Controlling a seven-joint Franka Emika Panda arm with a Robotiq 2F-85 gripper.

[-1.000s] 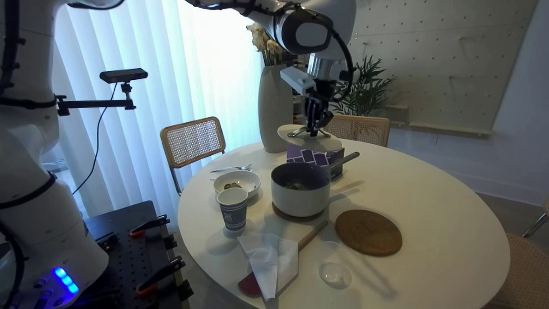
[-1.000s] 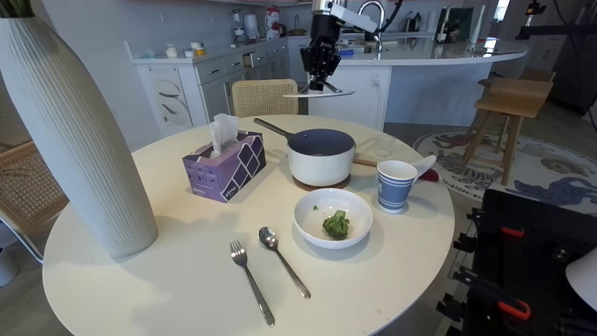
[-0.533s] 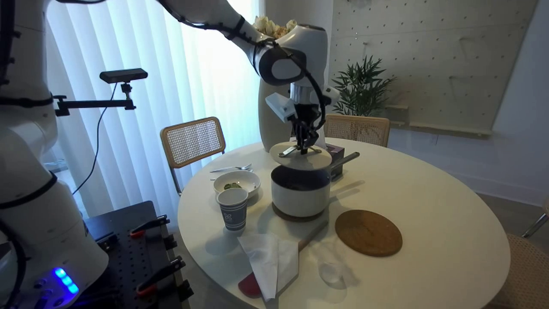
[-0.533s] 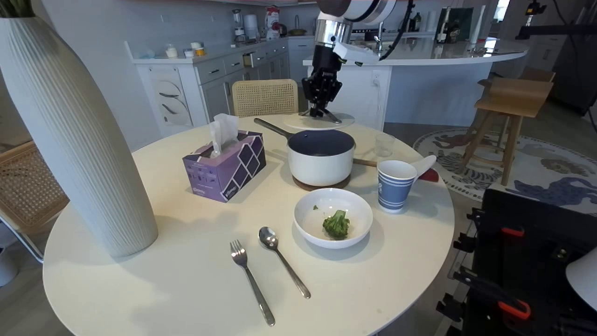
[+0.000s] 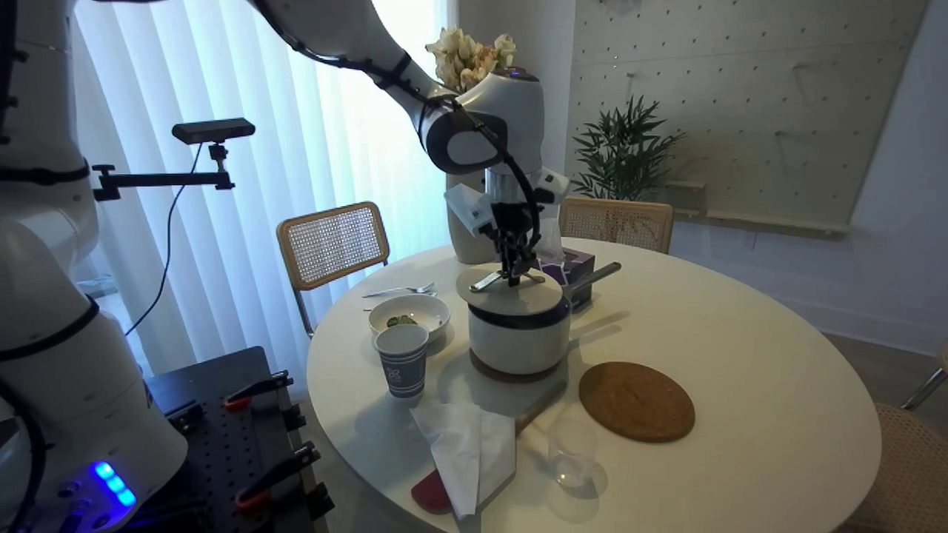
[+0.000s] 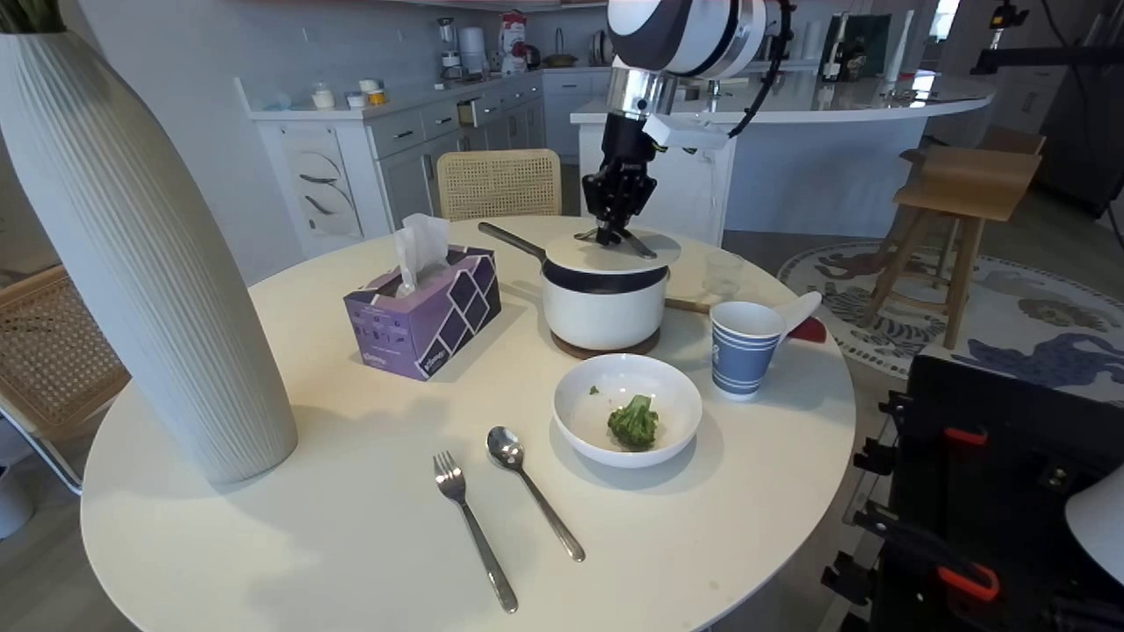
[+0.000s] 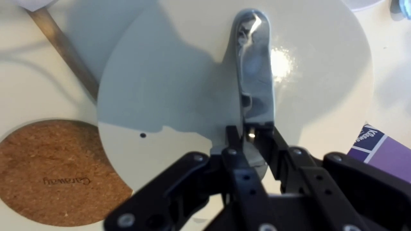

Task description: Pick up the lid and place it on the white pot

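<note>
Jaws: grasping the metal handle of the lid | place: just over the white pot, seems off-centre | risk: if lowered so, it may catch the rim; early release may tip it

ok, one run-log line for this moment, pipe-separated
jaws: shut on lid handle | lid: held over white pot, not yet seated | dark interior: showing below lid, both exterior views | place: pending

Our rounded white arm, a dark ring around its pale joint cap, black cable, silvery wrist collar, blue lights on our white base, black gripper dotted with round screws
</note>
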